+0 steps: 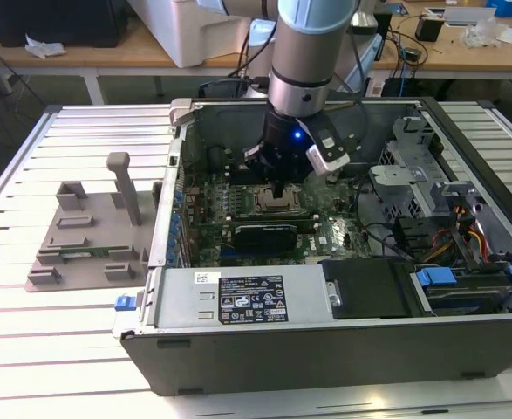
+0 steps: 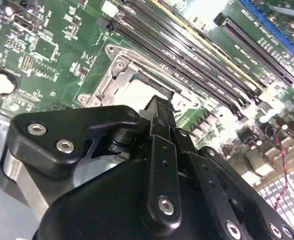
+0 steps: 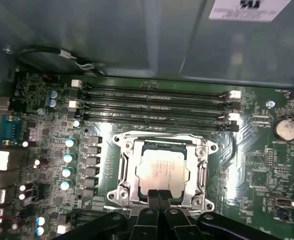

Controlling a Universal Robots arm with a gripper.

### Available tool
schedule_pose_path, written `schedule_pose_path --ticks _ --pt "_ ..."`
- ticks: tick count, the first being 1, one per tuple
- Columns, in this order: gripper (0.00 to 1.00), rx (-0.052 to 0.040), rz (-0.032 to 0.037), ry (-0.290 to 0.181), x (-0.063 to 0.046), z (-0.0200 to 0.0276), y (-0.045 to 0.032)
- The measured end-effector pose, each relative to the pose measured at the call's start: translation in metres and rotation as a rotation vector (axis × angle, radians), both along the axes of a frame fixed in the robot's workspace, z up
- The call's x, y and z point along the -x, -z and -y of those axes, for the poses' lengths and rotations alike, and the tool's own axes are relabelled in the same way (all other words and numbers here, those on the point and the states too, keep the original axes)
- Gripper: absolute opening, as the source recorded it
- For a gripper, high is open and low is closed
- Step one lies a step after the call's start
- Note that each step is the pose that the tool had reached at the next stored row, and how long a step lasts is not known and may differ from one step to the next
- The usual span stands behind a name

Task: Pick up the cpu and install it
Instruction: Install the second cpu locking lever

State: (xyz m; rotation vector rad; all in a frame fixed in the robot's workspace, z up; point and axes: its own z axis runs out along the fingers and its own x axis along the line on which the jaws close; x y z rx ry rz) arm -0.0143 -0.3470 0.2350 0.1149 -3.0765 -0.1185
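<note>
Nearest the lens in both wrist views we have the black, bolted linkages of the tool (image 3: pixel 159 196), its two slim fingers pressed together with no gap between them and nothing pinched, so we note it as clenched and empty. Their tips hang at the near edge of the cpu (image 3: pixel 163 166), the flat square chip with a shiny silver-grey metal top, which lies flat within the dark square socket with a bright metal frame (image 3: pixel 162 170) on the green motherboard (image 3: pixel 252 165). We judge the pick and the placing as done: the chip sits level and square to the frame, no corner riding up as far as we can see. Whether the socket's retaining parts are latched we cannot tell, so some seating or locking may remain. In the exterior view the silver-and-black arm (image 1: pixel 301 78) reaches straight down into the open grey computer case (image 1: pixel 325 340), tool over the socket. Room is tight. The row of long black memory slots (image 3: pixel 157 102) runs just beside the frame on one side, a column of small blue-topped capacitors (image 3: pixel 69 157) stands near another side, and a round silver coin battery (image 3: pixel 286 128) lies well apart. The case walls, the grey drive cage (image 1: pixel 413 166) and bundled cables ring the board, leaving the way straight up as the open path. On the slatted metal surface (image 1: pixel 29 349) outside sits a grey parts holder (image 1: pixel 90 227), well clear.
</note>
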Motion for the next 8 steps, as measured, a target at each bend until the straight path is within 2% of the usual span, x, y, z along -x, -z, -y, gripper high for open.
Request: schedule_pose_path --ticks 8 --pt "0.11 0.0020 0.0000 0.000 0.000 -0.0007 -0.0201"
